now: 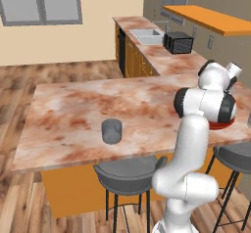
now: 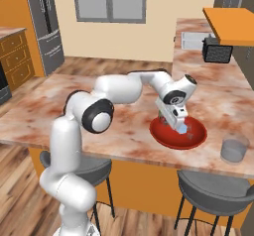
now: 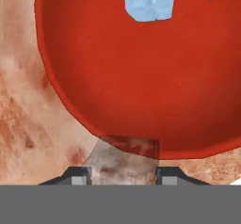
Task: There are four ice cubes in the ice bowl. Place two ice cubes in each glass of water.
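My end effector (image 3: 120, 180) grips a see-through ice cube (image 3: 123, 159), its edges faint. Ahead, two other cubes are cut off in the red bowl (image 3: 141, 86).

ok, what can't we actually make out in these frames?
- Ice count: the hand view's top edge cuts off two ice cubes; in the right base view the gripper covers part of the ice bowl.
- Bowl contents, left base view: the arm hides all but a red sliver.
- Water level in the glass, right base view: too small and see-through to tell.
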